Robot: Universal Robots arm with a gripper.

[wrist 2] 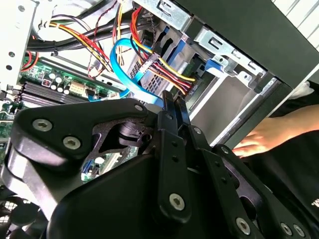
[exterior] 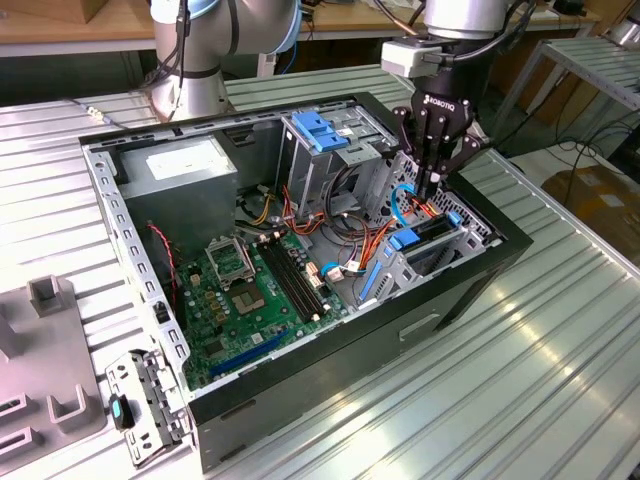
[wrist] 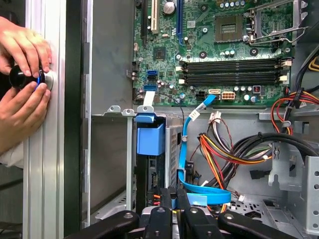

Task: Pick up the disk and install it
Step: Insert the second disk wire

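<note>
Disk (exterior: 432,232) sits edge-up in the blue-railed drive bay (exterior: 440,245) of the computer case (exterior: 300,370), directly beneath the tool (exterior: 432,180), whose fingers look pressed together. Rigid, fairly heavy, shock-sensitive; best held by its side rails.

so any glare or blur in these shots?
Exterior view: strong glare on the ribbed metal table at that view's right; the case interior is evenly lit. Second wrist view: the gripper body looms dark and soft up close, while the cables behind are sharp. First wrist view: the motherboard is crisp and the person's hands look bright.
</note>
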